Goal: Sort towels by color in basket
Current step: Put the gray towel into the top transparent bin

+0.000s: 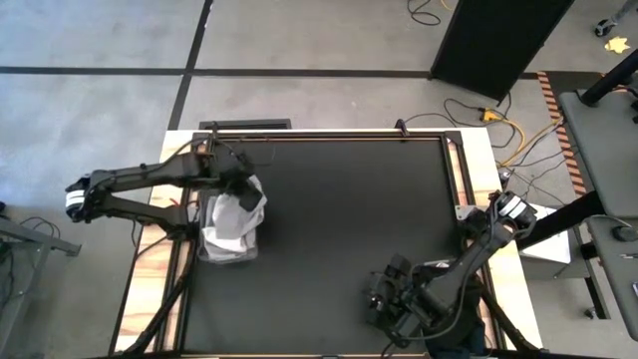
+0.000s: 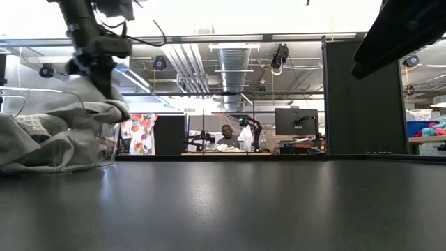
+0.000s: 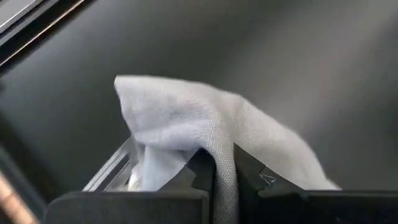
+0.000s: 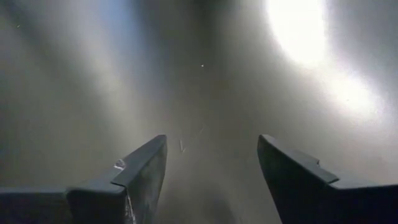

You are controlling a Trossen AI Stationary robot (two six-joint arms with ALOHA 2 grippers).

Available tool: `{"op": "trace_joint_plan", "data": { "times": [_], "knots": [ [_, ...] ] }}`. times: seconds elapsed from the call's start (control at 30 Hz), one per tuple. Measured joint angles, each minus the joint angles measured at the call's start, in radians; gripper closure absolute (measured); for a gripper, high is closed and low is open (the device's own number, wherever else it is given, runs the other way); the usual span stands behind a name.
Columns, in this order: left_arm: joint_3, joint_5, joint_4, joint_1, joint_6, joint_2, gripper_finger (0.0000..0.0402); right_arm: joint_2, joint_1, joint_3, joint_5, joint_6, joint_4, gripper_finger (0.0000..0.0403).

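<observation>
**Light towel pinched over the basket**

A light grey towel (image 3: 205, 118) hung in a fold from the left tool (image 3: 225, 177), clamped tight on the cloth, right above the clear basket (image 2: 104, 157) at the tabletop's (image 1: 339, 229) left edge, where more pale cloth lay heaped. That looked like the drop-off step; next call, let go so it falls inside. The right tool (image 4: 211, 174) waited near the front right, fingers spread, nothing between them
</observation>
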State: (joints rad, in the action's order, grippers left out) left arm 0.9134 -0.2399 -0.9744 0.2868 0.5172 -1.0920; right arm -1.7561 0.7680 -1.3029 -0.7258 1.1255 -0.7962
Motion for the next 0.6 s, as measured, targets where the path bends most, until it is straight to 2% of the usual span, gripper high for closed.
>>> {"op": "trace_joint_plan", "data": {
  "times": [0.17, 0.37, 0.47, 0.6],
  "knots": [
    [0.000, -0.045, -0.165, -0.087, 0.117, 0.029, 0.0396, 0.000, 0.007, 0.001, 0.000, 0.000, -0.002, 0.0153],
    [-0.005, -0.056, -0.452, -0.275, 0.410, 0.064, 0.0396, 0.000, 0.011, 0.002, 0.000, 0.014, -0.002, 0.0155],
    [-0.030, -0.012, -0.454, -0.353, 0.523, 0.073, 0.0396, 0.000, 0.011, 0.002, 0.000, 0.016, -0.001, 0.0162],
    [-0.108, 0.124, -0.306, -0.406, 0.569, 0.069, 0.0396, 0.000, 0.011, 0.003, 0.000, 0.017, 0.000, 0.0169]
  ]
}}
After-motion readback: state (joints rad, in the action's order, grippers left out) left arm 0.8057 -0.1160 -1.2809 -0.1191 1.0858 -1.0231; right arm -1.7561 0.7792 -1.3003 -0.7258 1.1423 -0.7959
